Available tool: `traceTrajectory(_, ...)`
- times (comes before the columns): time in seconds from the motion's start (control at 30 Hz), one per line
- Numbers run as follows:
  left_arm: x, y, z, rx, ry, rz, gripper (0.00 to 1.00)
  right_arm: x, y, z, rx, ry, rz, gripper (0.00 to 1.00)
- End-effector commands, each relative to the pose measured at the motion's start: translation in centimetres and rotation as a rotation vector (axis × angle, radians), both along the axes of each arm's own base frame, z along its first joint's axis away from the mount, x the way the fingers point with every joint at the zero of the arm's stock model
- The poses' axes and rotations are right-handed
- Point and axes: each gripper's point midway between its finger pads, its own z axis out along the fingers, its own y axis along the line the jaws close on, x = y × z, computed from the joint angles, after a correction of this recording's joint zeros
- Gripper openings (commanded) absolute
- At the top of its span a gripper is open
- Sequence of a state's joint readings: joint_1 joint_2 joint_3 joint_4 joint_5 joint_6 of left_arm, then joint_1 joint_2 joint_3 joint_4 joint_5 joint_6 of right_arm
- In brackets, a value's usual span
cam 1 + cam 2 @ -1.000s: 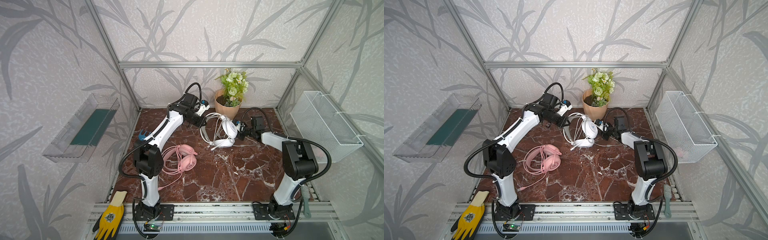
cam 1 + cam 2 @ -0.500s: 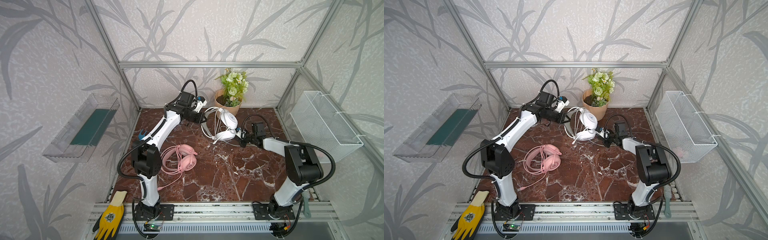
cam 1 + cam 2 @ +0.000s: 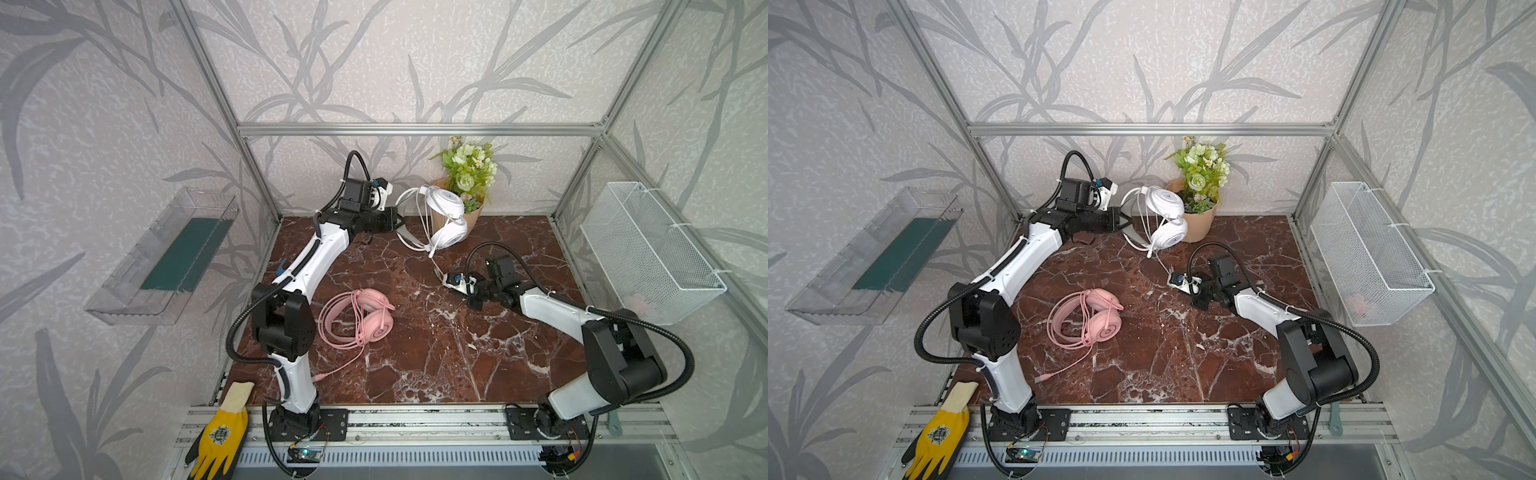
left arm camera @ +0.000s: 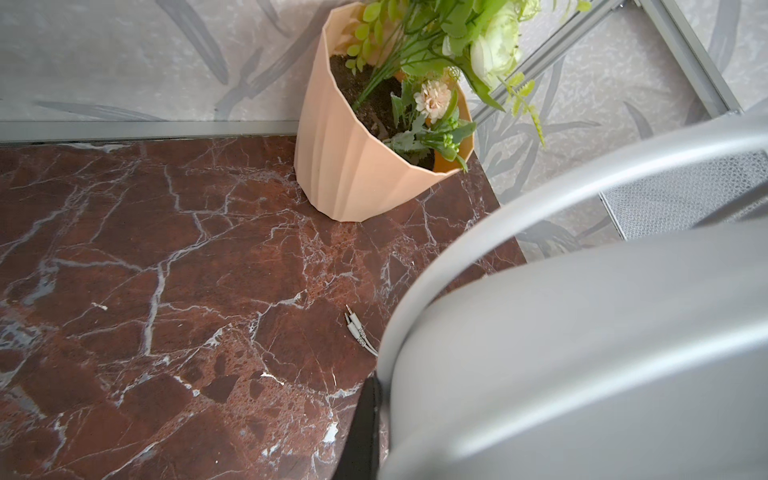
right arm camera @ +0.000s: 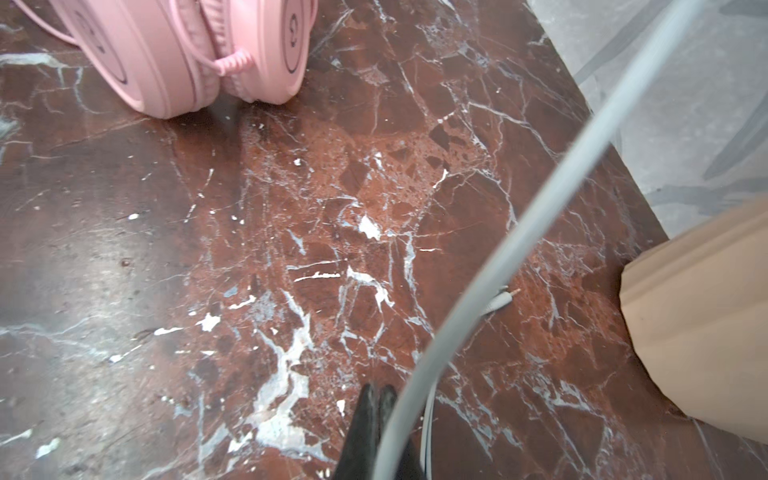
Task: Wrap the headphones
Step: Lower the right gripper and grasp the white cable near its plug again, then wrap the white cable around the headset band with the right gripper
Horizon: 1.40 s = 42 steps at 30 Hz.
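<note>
Your white headset [image 3: 446, 220] hangs clear of the tabletop [image 3: 436, 357] near its far edge, just in front of the flowerpot [image 3: 477, 212]; the left claw [image 3: 395, 222] is clamped on its headband, so the band loop stands upright, with both earcups on the side away from that claw. Its white cable [image 3: 435, 262] drops from the lower earcup toward the front edge, straight to the right claw [image 3: 444, 277], which sits low over the tabletop, right of centre. That claw's fingers are closed together and the cable runs right past their tips; you cannot tell whether it is pinched or only lying against them. So the headset lies up and toward the far edge from the right claw, which is the nearer arm for the loose cable; I judge the next loop must travel that way.

The left wrist view shows the twin jack plugs [image 4: 355, 326] lying on the tabletop, which the top views do not resolve; only the right wrist view shows the closed fingertips. The pink headset [image 3: 365, 318] lies left of centre, apart from both claws, with a cable tail trailing toward the front edge.
</note>
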<state>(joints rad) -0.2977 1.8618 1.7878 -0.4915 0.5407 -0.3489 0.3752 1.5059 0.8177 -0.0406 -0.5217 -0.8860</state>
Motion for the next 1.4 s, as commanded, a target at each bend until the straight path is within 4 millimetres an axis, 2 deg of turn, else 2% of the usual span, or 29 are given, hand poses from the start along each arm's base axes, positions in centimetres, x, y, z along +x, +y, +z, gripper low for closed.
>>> traceTrajectory(0.0, 0.9, 1.2, 3.4, 0.002, -0.057, 0.099, 0.0, -2.2, 0.1, 1.1, -0.051, -0.024, 0.044, 0.0)
traceTrajectory(0.17, 1.6, 3.0, 1.1, 0.151, -0.023, 0.181, 0.0, -5.6, 1.1, 3.3, -0.087, -0.044, 0.141, 0.0)
traceTrajectory(0.3, 2.0, 3.8, -0.1, 0.285, -0.01, 0.23, 0.0, -7.5, 1.8, 4.9, -0.134, -0.046, 0.211, 0.0)
traceTrajectory(0.43, 2.1, 3.1, -0.9, 0.416, -0.008, 0.236, 0.0, -8.7, 2.2, 6.2, -0.185, -0.025, 0.27, 0.0)
traceTrajectory(0.57, 2.1, 2.4, -1.6, 0.515, 0.003, 0.224, 0.0, -9.0, 2.6, 7.5, -0.236, -0.028, 0.313, 0.0)
traceTrajectory(0.77, 1.6, 1.3, -2.9, 0.668, -0.021, 0.14, 0.0, -7.8, 3.1, 9.8, -0.298, -0.103, 0.36, 0.0)
traceTrajectory(0.9, 0.8, 0.4, -3.9, 0.769, -0.054, 0.046, 0.0, -6.1, 3.0, 11.2, -0.366, -0.177, 0.377, 0.0)
traceTrajectory(1.07, 0.2, 0.2, -4.9, 0.875, -0.075, -0.046, 0.0, -3.9, 2.7, 12.5, -0.461, -0.259, 0.399, 0.0)
traceTrajectory(1.23, -1.0, -0.7, -5.5, 0.904, -0.089, -0.155, 0.0, -2.1, 2.8, 13.1, -0.498, -0.298, 0.421, 0.0)
traceTrajectory(1.37, -2.0, -1.3, -6.2, 0.917, -0.092, -0.232, 0.0, -0.5, 3.1, 14.3, -0.449, -0.332, 0.418, 0.0)
